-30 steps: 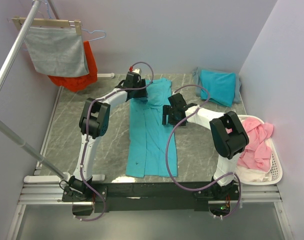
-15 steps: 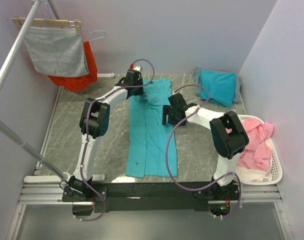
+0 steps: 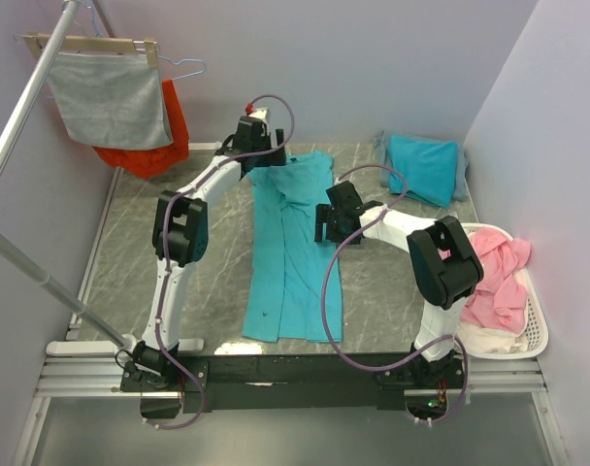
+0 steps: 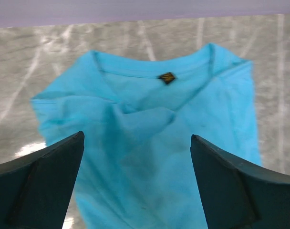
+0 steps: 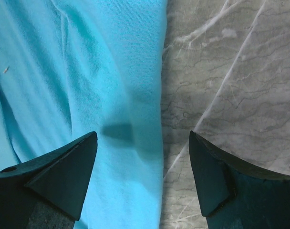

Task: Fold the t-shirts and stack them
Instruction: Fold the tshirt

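Jaws wide, the left gripper (image 4: pixel 136 138) hovers over the rumpled collar of the turquoise cotton t-shirt (image 3: pixel 280 282); the right gripper (image 5: pixel 142 136), equally wide, straddles its side edge. Pinching bunched cloth could skew the fold.

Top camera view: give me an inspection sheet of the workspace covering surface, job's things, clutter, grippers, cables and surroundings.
Surface: grey marbled table, no damage seen.
Job's things: one teal t-shirt laid out lengthwise; a folded t-shirt at the far right corner.
Clutter: white basket of pink laundry at the right edge.
Grippers: left gripper open above the collar; right gripper open over the shirt's side edge; neither holds anything.
Cables: purple cables loop from both arms; the right one hangs across the shirt's side.
Surroundings: grey cloth and orange-red garment hang on a rack, far left.
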`<act>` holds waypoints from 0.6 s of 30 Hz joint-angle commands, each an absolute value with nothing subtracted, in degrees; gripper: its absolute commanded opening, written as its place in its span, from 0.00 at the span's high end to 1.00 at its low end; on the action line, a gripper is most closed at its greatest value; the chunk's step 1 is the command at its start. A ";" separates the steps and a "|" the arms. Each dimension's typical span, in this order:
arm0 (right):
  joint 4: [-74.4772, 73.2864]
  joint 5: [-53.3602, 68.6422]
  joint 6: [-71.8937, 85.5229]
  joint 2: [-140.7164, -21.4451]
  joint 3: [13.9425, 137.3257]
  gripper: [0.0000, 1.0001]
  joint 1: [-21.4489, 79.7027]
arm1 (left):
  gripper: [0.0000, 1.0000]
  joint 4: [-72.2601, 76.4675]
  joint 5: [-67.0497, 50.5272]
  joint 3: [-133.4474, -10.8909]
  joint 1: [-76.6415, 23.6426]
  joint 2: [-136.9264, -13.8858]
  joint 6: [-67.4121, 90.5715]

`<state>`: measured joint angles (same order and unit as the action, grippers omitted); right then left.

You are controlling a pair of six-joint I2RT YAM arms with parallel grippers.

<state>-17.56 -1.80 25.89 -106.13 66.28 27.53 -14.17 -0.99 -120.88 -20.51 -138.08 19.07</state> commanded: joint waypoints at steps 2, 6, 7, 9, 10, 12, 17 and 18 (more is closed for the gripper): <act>-18.11 -0.97 26.28 -106.08 64.07 0.16 27.86 | 0.01 -13.19 3.42 -118.94 -18.81 -136.95 19.16; -17.23 -1.93 26.54 -104.60 63.64 0.17 27.86 | 0.01 -10.64 3.35 -111.99 -18.63 -132.02 20.30; -16.79 -1.59 26.28 -104.33 63.72 0.16 27.86 | 0.01 -9.24 2.90 -109.19 -18.63 -130.88 20.56; -15.56 -0.45 25.67 -104.24 64.33 0.16 27.77 | 0.00 -8.88 0.98 -107.50 -18.63 -128.59 21.09; -15.56 0.95 25.23 -104.50 66.08 0.16 27.77 | 0.01 -9.14 0.44 -106.53 -18.63 -128.15 21.27; -15.47 1.23 25.05 -105.99 69.32 0.16 27.86 | 0.01 -9.14 -1.56 -105.39 -18.63 -127.09 22.15; -17.40 0.09 24.17 -110.03 76.72 0.16 27.77 | 0.01 -4.85 -6.67 -99.41 -18.63 -124.20 24.69; -17.66 0.09 24.08 -111.34 77.77 0.16 27.77 | 0.01 -4.83 -7.46 -99.23 -18.63 -124.54 25.05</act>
